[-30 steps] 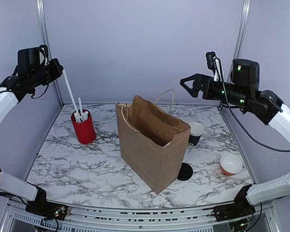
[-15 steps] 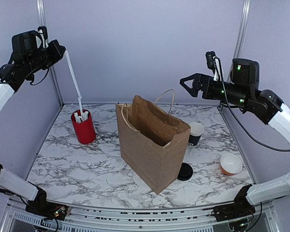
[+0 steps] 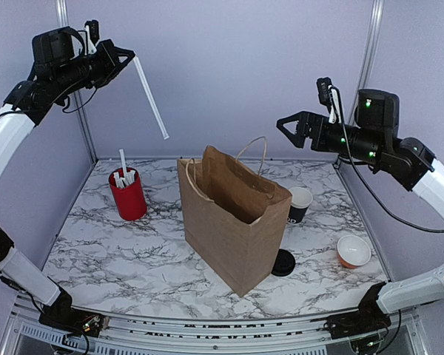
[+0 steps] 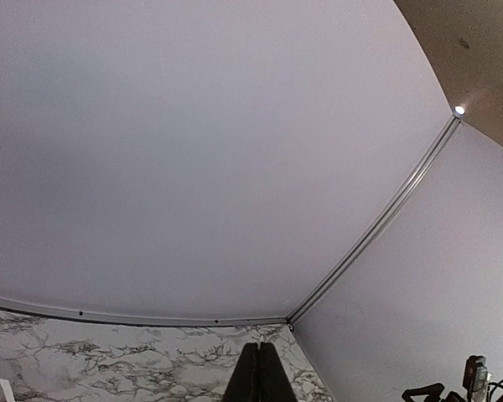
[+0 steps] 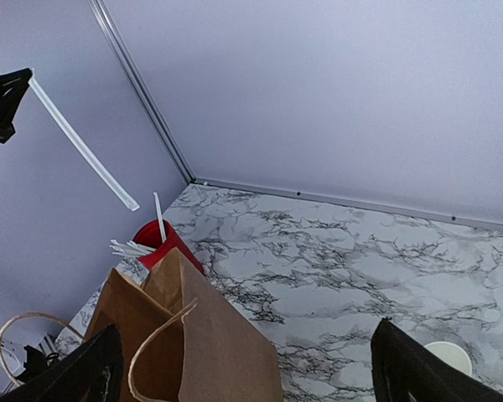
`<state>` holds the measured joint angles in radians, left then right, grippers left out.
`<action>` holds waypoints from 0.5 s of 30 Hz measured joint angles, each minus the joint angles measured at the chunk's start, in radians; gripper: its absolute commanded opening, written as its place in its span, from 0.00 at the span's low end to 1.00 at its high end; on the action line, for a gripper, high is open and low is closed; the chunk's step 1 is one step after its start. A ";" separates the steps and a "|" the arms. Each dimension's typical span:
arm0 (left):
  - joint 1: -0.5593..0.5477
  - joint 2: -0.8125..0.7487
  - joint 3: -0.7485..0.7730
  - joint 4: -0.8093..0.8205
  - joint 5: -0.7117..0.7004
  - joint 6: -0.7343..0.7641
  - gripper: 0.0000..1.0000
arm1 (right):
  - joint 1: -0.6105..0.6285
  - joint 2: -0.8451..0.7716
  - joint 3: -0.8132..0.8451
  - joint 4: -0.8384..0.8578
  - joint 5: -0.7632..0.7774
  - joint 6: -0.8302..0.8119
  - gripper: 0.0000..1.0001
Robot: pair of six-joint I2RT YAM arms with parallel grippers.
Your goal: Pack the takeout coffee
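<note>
The takeout coffee is a small black cup with white print near its base, standing just right of the open brown paper bag; its open top shows a white inside. Only its pale rim shows in the right wrist view. My left gripper is high at the upper left, shut on a long white straw that hangs slanting down to the right in the air. In the left wrist view its fingers are pressed together. My right gripper hovers open and empty above the cup and the bag's right side.
A red holder with white straws stands left of the bag. A flat black lid lies by the bag's front right corner. An orange bowl-shaped cup sits near the right edge. The bag's handles stick up.
My left gripper has risen and swung right, lifting the straw clear of the red holder. The right arm has not moved.
</note>
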<state>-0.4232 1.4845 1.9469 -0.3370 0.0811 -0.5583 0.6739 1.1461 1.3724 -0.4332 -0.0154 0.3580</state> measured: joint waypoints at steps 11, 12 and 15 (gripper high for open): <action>-0.128 0.055 0.058 0.016 0.096 -0.042 0.00 | 0.000 -0.005 -0.002 0.009 0.000 0.000 1.00; -0.137 0.056 0.061 0.017 0.099 -0.043 0.00 | 0.000 -0.005 -0.003 0.010 0.000 0.000 1.00; -0.168 0.056 0.077 0.019 0.106 -0.045 0.00 | 0.000 -0.008 -0.004 0.014 0.000 0.000 1.00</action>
<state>-0.5915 1.5406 2.0239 -0.3180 0.1875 -0.6029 0.6739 1.1385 1.3685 -0.4194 -0.0151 0.3584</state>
